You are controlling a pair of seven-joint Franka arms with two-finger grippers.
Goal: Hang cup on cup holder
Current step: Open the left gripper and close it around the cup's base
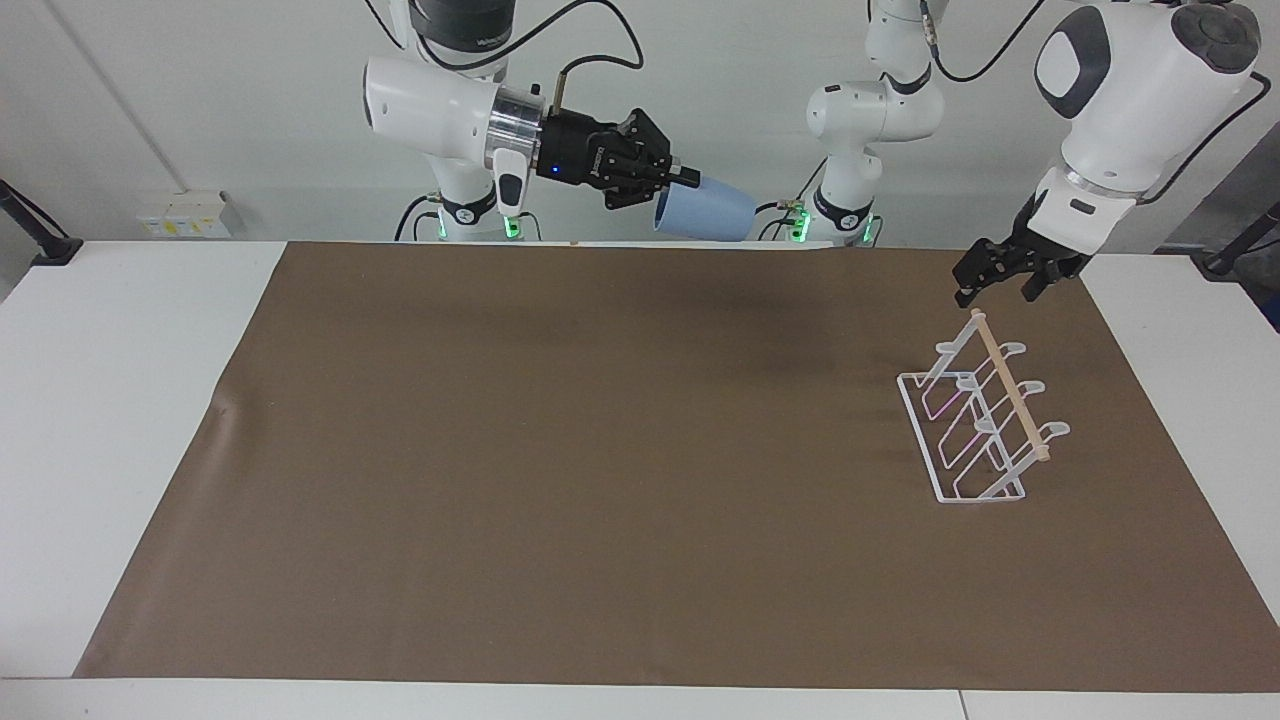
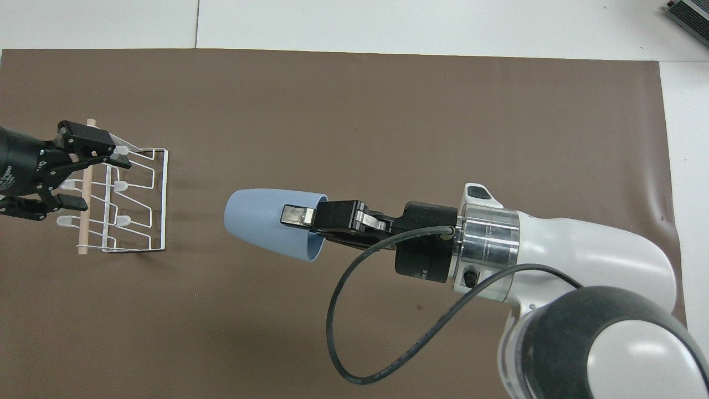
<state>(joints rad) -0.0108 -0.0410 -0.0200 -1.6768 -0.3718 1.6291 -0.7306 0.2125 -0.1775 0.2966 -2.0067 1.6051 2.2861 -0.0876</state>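
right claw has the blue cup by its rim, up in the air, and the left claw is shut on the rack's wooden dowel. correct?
Not quite. The left claw is open and hangs above the cup holder, clear of its dowel, as the facing view shows. The rest stands: the right claw holds the cup by its rim, up in the air.

Brown mat (image 1: 600, 480) on white table (image 1: 120, 400)

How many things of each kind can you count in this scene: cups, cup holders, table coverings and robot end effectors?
Light-blue tapered plastic cup: 1
White wire cup holder with a wooden dowel: 1
Brown paper table covering: 1
Black two-finger end effectors: 2, the left end effector and the right end effector
Total: 5
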